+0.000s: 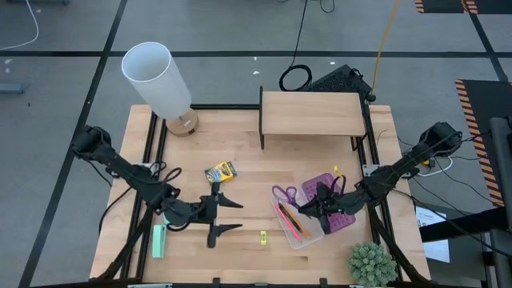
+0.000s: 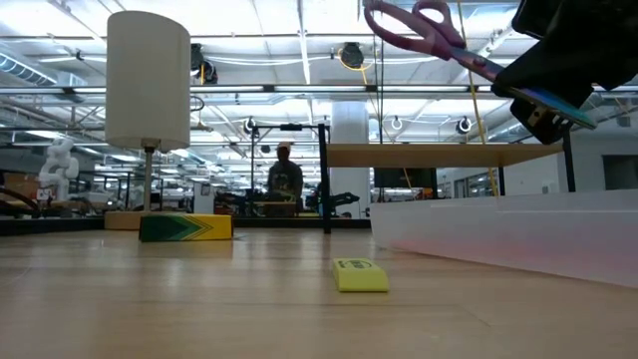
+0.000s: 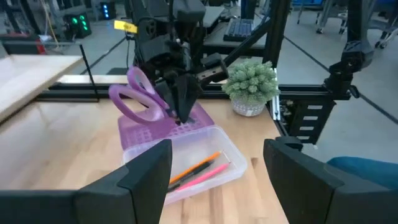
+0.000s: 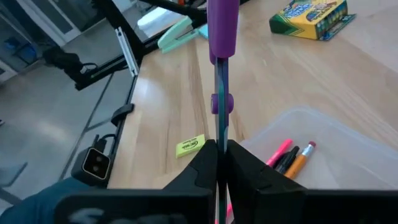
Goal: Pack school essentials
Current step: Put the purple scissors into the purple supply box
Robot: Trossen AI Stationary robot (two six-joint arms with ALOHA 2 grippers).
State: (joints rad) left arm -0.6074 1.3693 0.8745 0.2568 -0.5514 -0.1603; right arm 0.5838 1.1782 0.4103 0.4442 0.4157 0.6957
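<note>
My right gripper (image 1: 314, 210) is shut on the purple-handled scissors (image 1: 284, 194) and holds them in the air over a clear box (image 1: 302, 230). An orange pencil (image 3: 198, 167), a pink pen (image 3: 205, 176) and a black pen (image 4: 287, 159) lie in that box. A purple tray (image 1: 340, 202) lies under my right arm. The yellow crayon box (image 1: 221, 171) lies flat at mid-table, and a tiny yellow piece (image 1: 262, 237) lies near the front edge. My left gripper (image 1: 232, 216) stands open left of the clear box, with nothing between its fingers. My right gripper pinches the scissors' shut blades (image 4: 218, 134) between its two fingers (image 4: 245, 163). The fingers come slanting down from the table's right and cross the blades. The scissors are lifted clear above the clear box, and their handles (image 2: 419, 25) tilt up toward the table's left.
A white lamp (image 1: 158, 78) stands at the back left, and a wooden shelf (image 1: 312, 114) stands at the back centre. A small green plant (image 1: 372, 264) is at the front right corner. A light-green object (image 1: 158, 240) lies at the front left, beside my left arm.
</note>
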